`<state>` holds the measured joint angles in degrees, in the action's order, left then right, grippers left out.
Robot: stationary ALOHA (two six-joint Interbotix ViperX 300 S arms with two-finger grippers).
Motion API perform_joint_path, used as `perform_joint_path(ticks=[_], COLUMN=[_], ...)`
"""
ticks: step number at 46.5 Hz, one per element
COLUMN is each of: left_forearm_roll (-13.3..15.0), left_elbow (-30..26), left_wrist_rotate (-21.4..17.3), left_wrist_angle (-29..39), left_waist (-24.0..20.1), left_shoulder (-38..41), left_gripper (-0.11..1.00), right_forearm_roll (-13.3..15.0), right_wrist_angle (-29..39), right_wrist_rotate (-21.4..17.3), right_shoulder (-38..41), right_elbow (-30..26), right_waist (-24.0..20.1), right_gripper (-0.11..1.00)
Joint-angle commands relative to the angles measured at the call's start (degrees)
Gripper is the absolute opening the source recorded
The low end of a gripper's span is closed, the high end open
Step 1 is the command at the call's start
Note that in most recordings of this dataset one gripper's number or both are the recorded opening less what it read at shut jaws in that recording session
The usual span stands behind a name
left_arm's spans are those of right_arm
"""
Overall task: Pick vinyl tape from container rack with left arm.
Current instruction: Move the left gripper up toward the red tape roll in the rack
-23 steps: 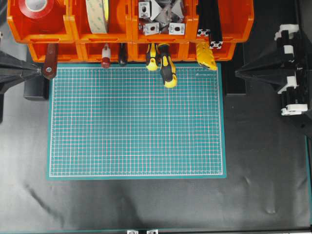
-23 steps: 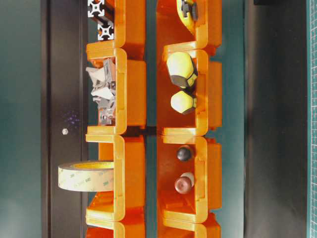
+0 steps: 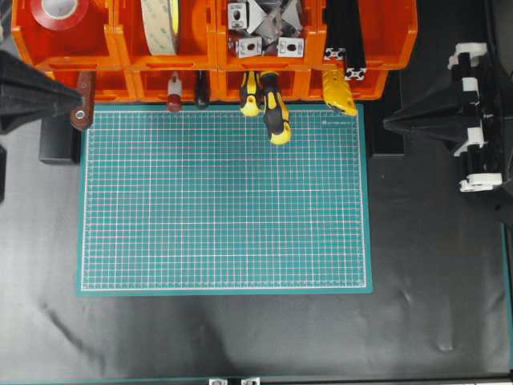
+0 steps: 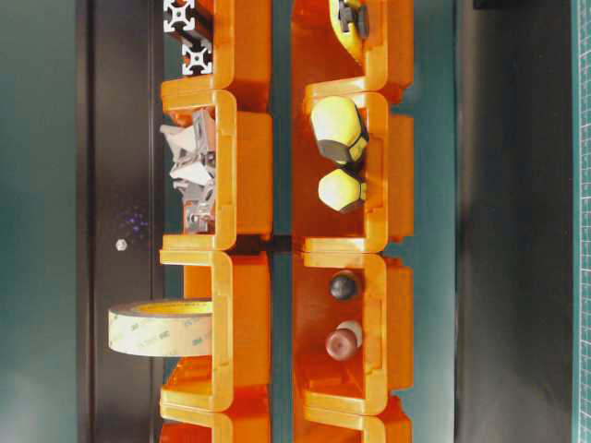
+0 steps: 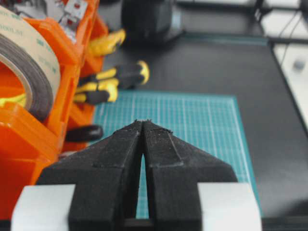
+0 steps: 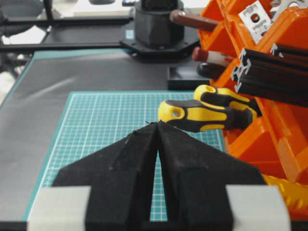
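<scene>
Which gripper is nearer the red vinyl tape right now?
Left. The left gripper sits just below the vinyl tape in the rack's top-left bin; the right gripper is across the mat.

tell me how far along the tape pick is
Barely begun. Nothing looks done: the red tape sits in the rack's top-left bin. In hand: the left claw, shut and empty, hangs at the rack's left end, just below that bin. Left: open, reach in, grip the roll, lift it out. The right claw is shut, off to the side.
</scene>
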<state>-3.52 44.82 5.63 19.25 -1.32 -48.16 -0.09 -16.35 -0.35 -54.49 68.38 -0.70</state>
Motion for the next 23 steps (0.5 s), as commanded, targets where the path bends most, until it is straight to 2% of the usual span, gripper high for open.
perform_joint_path(ticks=[1, 7, 13, 23], left_forearm_roll=[-0.26, -0.35, -0.88, -1.14], left_elbow=[-8.09, -17.31, -24.79, -38.41], left_wrist_rotate=[-0.18, -0.18, -0.53, -5.27], left_wrist_angle=[8.79, 22.41, 32.08, 50.80], left_waist=[-0.26, -0.44, -0.70, -3.16], left_shoulder=[2.55, 7.03, 10.90, 18.11], left_gripper=[0.00, 0.00, 0.00, 0.00], right_forearm_roll=[-0.09, -0.09, 0.00, -0.09], right_wrist_angle=[-0.44, 0.97, 1.67, 1.67], right_wrist_rotate=[-0.09, -0.09, 0.00, 0.00], right_shoulder=[0.44, 0.44, 0.44, 0.62], right_elbow=[-1.76, -1.67, -1.76, -1.67], right_waist=[-0.62, -1.49, -2.20, -2.20], right_gripper=[0.00, 0.00, 0.00, 0.00])
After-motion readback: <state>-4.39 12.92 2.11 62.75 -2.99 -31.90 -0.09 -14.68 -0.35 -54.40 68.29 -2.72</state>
